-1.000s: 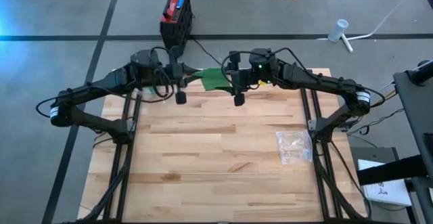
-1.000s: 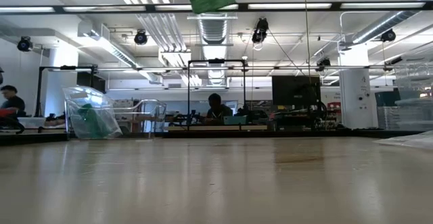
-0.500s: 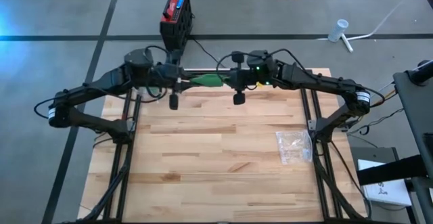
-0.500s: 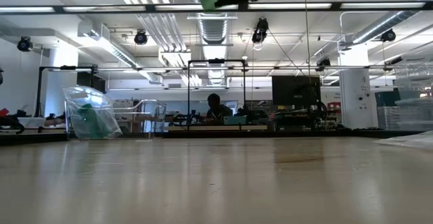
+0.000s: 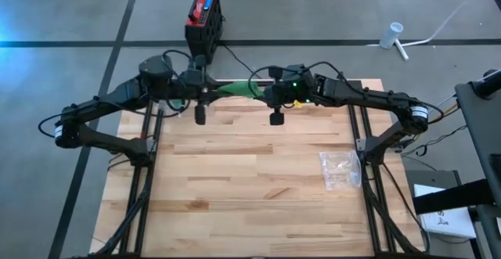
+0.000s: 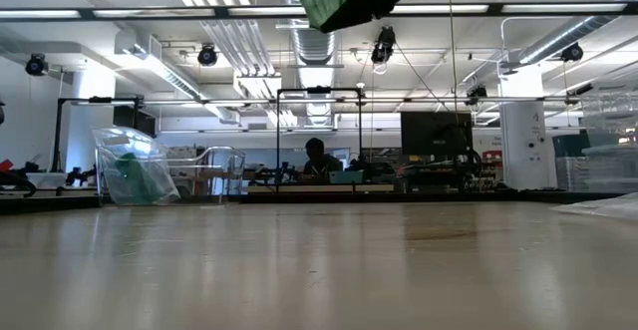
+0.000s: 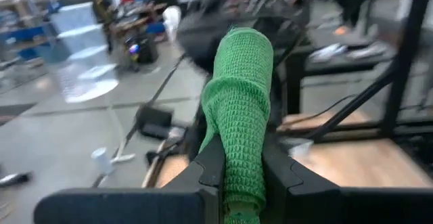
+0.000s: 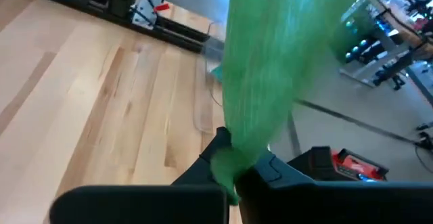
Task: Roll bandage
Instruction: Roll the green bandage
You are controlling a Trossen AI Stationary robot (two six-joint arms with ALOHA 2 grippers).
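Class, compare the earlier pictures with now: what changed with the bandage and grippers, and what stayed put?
The right gripper closed on the green bandage, which went from a flat sheet to a narrow twist. The left gripper kept its grip, shifting slightly left. The plastic bag stayed put.

Grey concrete floor (image 5: 70,8) all around the wooden table (image 5: 243,181), red box (image 5: 205,12) just behind it, ceiling strip lights (image 6: 558,9) overhead.
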